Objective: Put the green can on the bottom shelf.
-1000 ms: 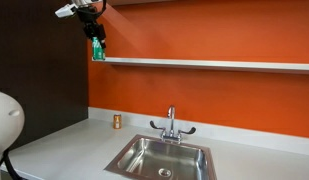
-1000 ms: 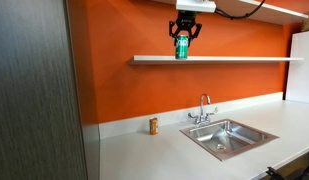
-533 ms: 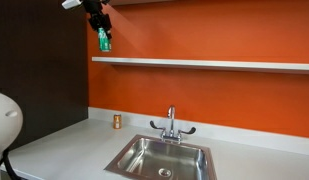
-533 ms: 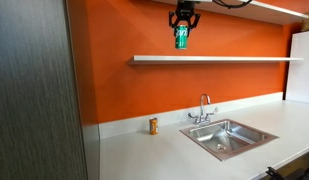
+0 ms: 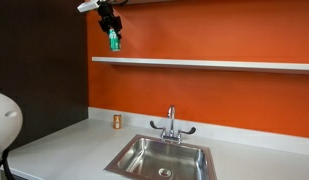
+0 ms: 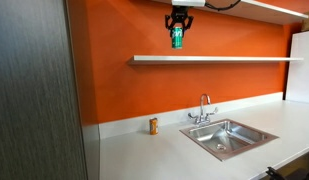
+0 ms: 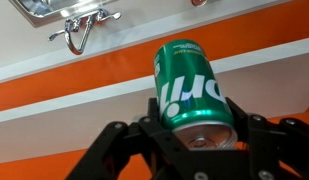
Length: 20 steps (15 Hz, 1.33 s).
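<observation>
The green can (image 5: 114, 41) hangs in my gripper (image 5: 113, 30) a little above the bottom shelf (image 5: 204, 64), a long pale wall shelf on the orange wall. In both exterior views the can (image 6: 177, 37) sits clear of the shelf (image 6: 214, 59), near its end. In the wrist view the can (image 7: 189, 85) fills the middle, clamped between the black fingers of my gripper (image 7: 194, 125), which is shut on it. The shelf shows as a pale band (image 7: 84, 90) behind it.
A steel sink (image 5: 162, 158) with a faucet (image 5: 171, 123) is set in the grey countertop (image 6: 154, 155). A small brown-copper can (image 5: 117, 121) stands by the wall (image 6: 152, 126). A dark panel (image 6: 34, 90) borders the orange wall. An upper shelf edge (image 6: 264, 8) runs above.
My gripper has lifted the green can up from shelf height to a little above the shelf.
</observation>
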Motion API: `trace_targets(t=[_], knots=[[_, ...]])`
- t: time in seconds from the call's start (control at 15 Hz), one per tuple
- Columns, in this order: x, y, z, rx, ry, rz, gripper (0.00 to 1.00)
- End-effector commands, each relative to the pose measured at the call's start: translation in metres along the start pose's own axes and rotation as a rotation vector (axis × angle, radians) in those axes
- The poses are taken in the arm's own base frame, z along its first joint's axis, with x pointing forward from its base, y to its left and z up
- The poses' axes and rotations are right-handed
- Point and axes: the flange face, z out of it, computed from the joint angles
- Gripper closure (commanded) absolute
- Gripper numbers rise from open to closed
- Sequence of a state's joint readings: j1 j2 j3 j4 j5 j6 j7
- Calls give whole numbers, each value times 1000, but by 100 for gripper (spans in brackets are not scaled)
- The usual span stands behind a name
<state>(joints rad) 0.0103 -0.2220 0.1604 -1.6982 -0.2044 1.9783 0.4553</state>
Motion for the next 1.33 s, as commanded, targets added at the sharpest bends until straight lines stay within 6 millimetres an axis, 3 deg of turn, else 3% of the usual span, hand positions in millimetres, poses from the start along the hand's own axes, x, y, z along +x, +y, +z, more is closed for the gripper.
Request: trace_targets(t=[0.0, 0.6, 1.27], knots=[[29, 4, 3, 6, 39, -50, 61], [58, 14, 38, 30, 94, -86, 61], [81, 13, 57, 37, 104, -91, 61]])
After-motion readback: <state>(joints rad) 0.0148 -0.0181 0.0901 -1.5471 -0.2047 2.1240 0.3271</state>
